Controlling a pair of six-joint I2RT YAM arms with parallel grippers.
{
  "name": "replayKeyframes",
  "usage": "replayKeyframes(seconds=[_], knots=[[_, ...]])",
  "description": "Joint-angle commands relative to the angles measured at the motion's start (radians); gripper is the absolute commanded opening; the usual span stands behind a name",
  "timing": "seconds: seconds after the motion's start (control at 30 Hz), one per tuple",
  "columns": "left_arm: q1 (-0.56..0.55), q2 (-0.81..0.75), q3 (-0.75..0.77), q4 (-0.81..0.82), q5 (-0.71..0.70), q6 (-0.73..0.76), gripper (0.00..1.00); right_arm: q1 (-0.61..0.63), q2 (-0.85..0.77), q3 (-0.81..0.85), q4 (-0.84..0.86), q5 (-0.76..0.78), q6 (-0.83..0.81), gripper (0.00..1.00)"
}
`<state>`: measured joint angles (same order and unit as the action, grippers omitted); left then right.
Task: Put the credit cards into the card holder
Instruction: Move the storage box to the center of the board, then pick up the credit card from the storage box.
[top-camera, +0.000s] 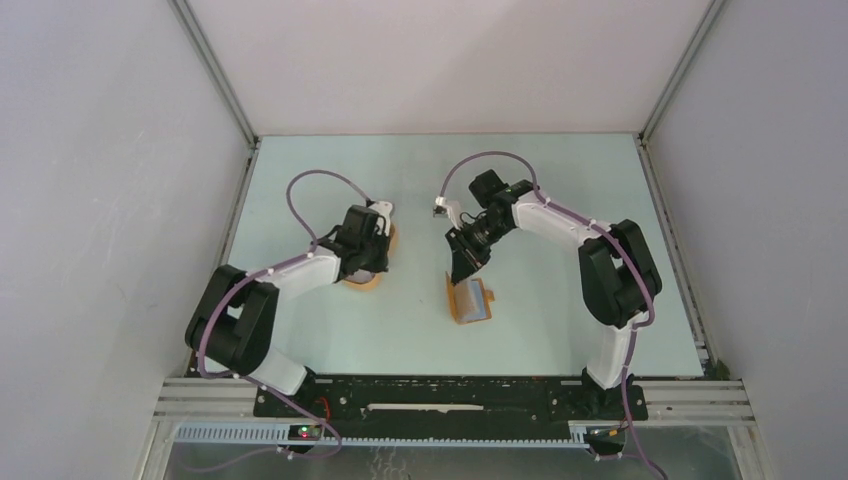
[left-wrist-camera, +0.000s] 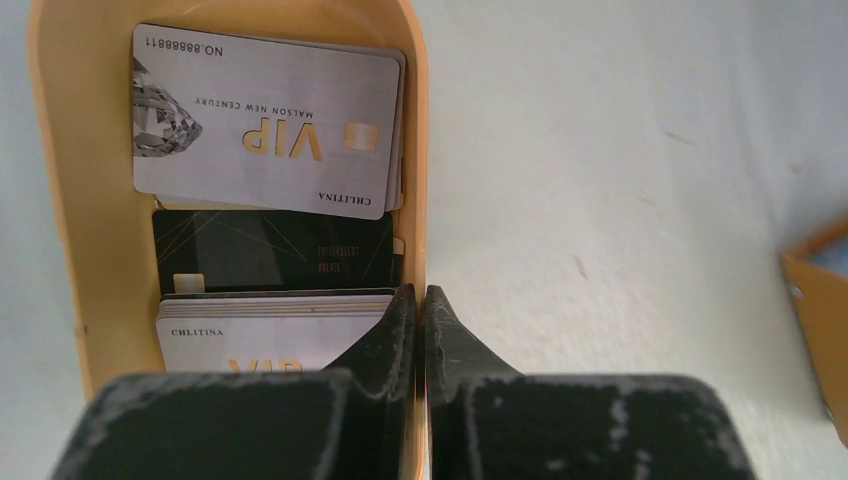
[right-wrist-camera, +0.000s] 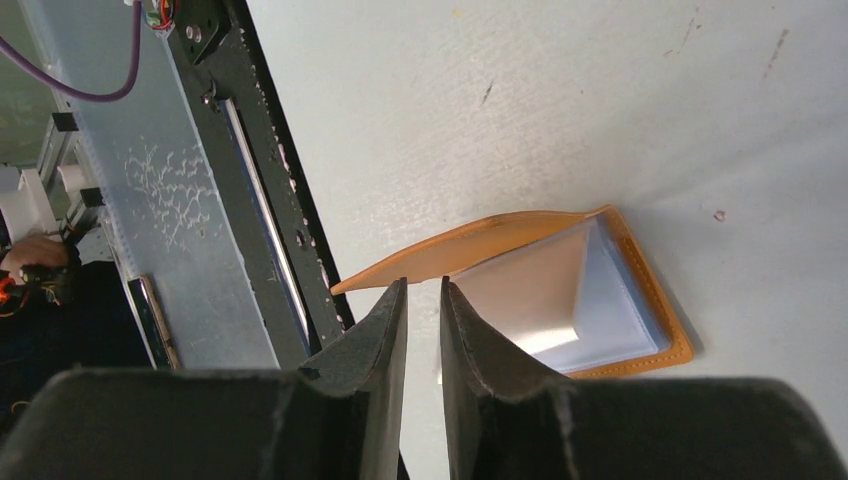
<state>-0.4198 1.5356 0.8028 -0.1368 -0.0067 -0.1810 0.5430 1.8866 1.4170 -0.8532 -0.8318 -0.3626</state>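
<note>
Two white walls (top-camera: 100, 150) flank the scuffed pale table (top-camera: 420, 180). My left gripper (left-wrist-camera: 421, 295) pinches the rim of the tray (left-wrist-camera: 60, 200), credit cards (left-wrist-camera: 265, 125) just beyond my fingertips. My right gripper (right-wrist-camera: 422, 285) is nearly closed at the raised flap of the card holder (right-wrist-camera: 610, 300) — whether it grips, I cannot tell.

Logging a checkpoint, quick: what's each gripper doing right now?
Left gripper: closed on the tray rim.
Right gripper: nearly closed by the wallet flap; cannot tell if it holds anything.
</note>
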Motion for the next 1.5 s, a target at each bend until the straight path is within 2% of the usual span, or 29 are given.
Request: replayKeyframes(seconds=[0.0, 0.23, 0.43, 0.57, 0.77, 0.93, 1.0, 1.07, 1.13, 1.17, 1.23, 1.3, 1.47], knots=[[-0.072, -0.084, -0.057, 0.026, 0.110, 0.039, 0.05, -0.026, -0.062, 0.034, -0.010, -0.031, -0.020, 0.26], [-0.208, -0.110, -0.122, 0.000, 0.108, -0.011, 0.09, -0.056, -0.072, 0.033, -0.013, -0.045, -0.019, 0.26], [-0.233, -0.110, -0.168, -0.006, 0.083, -0.084, 0.18, -0.060, -0.085, 0.033, -0.010, -0.046, -0.020, 0.26], [-0.232, -0.205, -0.191, -0.006, 0.052, -0.155, 0.33, -0.059, -0.100, 0.034, -0.003, -0.040, -0.021, 0.26], [-0.232, -0.455, -0.242, 0.006, -0.030, -0.217, 0.58, -0.040, -0.161, 0.050, 0.053, 0.017, -0.014, 0.27], [-0.215, -0.670, -0.323, 0.067, -0.088, -0.255, 0.72, 0.009, -0.212, 0.094, 0.142, 0.124, 0.005, 0.28], [-0.197, -0.738, -0.366, 0.104, -0.097, -0.278, 0.78, 0.030, -0.239, 0.109, 0.210, 0.193, 0.024, 0.32], [-0.171, -0.800, -0.410, 0.145, -0.094, -0.308, 0.87, 0.042, -0.266, 0.107, 0.321, 0.234, 0.054, 0.59], [-0.142, -0.852, -0.442, 0.171, -0.088, -0.339, 0.93, 0.040, -0.247, 0.128, 0.360, 0.198, 0.096, 0.94], [-0.127, -0.874, -0.451, 0.172, -0.084, -0.347, 0.94, 0.037, -0.211, 0.172, 0.332, 0.155, 0.119, 0.99], [-0.102, -0.917, -0.460, 0.160, -0.079, -0.353, 0.96, 0.040, -0.099, 0.324, 0.177, 0.046, 0.120, 1.00], [-0.077, -0.970, -0.458, 0.126, -0.091, -0.355, 0.96, 0.060, -0.001, 0.436, 0.073, 0.012, 0.121, 1.00], [-0.034, -1.060, -0.382, -0.029, -0.117, -0.368, 0.97, 0.133, 0.102, 0.464, 0.096, 0.148, 0.183, 1.00]])
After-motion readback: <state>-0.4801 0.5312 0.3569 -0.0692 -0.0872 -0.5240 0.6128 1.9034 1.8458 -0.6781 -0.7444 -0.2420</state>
